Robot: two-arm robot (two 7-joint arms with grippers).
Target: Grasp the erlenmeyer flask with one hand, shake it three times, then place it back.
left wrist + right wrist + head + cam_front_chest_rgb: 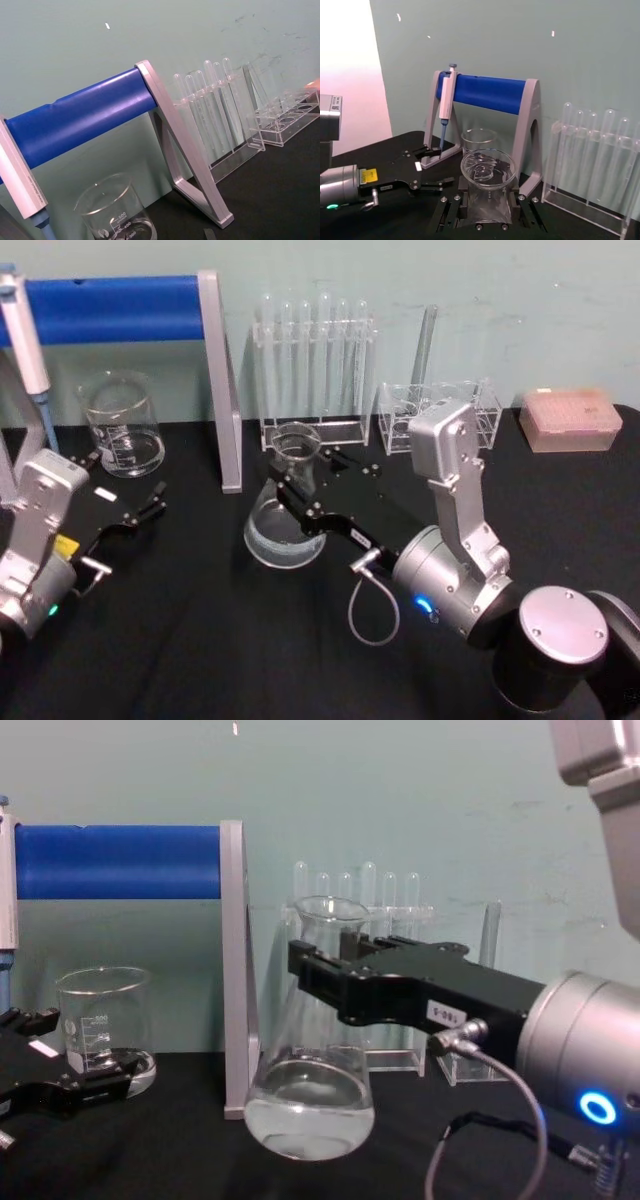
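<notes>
left gripper point(130, 530): far left, low over the table point(200, 640), in front of the beaker; jaws spread wide, nothing between them.
pipette point(446, 97): hangs tip down from the left end of the stand.
beaker point(122, 427): upright at the back left, under the stand's bar, with a little clear liquid at the bottom; apart from the left gripper.
stand point(120, 308): blue bar on grey legs. Its right leg comes down just left of the flask.
erlenmeyer flask point(283, 525): centre of the table, between the stand's right leg and the right arm, in front of the test tube rack. Held by the neck and tilted, with clear liquid pooled in the wide base. Cannot tell whether the base touches the table.
right gripper point(292, 483): reaches in from the right; jaws narrow, clamped on either side of the erlenmeyer flask's neck just under the rim. The right wrist view looks down into the mouth between the two fingers point(451, 207).
test tube rack point(315, 365): clear, behind the flask, with a row of upright tubes.
second rack point(395, 415): clear, right of the tube rack, partly hidden by the right arm.
pink box point(570, 420): back right, well apart from the flask.
</notes>
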